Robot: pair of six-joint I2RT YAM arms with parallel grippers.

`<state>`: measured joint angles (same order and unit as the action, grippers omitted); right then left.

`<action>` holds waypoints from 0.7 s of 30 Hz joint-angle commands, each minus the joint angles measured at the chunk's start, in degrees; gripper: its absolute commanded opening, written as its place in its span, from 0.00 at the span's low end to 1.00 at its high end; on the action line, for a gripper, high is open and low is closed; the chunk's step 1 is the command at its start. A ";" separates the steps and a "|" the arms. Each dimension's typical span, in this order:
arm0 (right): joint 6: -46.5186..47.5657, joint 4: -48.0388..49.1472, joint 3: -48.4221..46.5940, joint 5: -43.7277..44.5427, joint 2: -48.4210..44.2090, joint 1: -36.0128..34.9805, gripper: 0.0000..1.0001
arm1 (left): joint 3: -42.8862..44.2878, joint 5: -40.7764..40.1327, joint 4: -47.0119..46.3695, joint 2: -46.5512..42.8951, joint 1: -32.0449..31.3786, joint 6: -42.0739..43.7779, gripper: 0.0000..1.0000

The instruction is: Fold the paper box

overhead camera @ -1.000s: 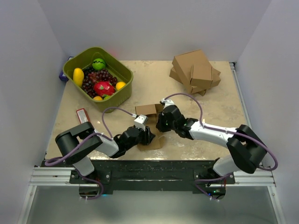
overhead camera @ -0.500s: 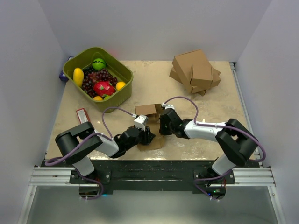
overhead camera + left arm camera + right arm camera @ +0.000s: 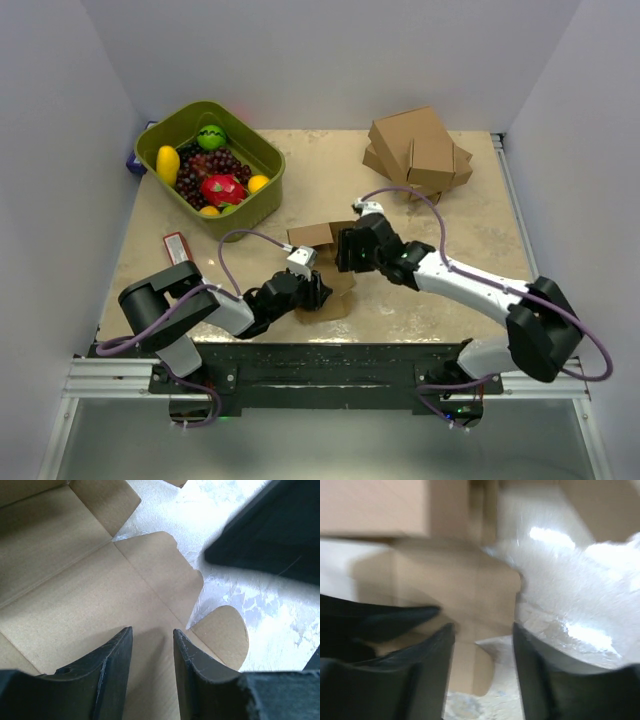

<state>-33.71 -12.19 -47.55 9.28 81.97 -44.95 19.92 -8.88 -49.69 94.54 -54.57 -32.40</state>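
— Where's the paper box?
— Opened out at the front middle of the table, one flap raised, between both arms.
— The end effectors?
— Left end effector: fingers spread over a flat panel, pinching nothing. Right end effector: spread too, blurred, just beside the flap.
— Anything nearby?
— Fruit tub back left, cartons back right, red packet left; all well apart.
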 commanded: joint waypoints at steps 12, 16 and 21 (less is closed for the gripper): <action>12.88 4.09 -4.31 4.51 1.16 11.46 0.77 | -1.29 0.62 8.91 2.14 -0.37 -0.47 0.43; 14.90 8.13 -3.43 7.25 4.68 11.73 0.75 | -1.29 0.62 8.91 2.31 -0.37 -0.47 0.43; 17.89 15.08 -2.63 5.05 7.67 11.73 0.54 | -0.85 0.80 9.26 2.66 -0.37 -0.38 0.43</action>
<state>-19.59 -5.37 -50.39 14.02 88.49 -33.32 19.92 -8.88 -49.69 94.56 -54.57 -32.40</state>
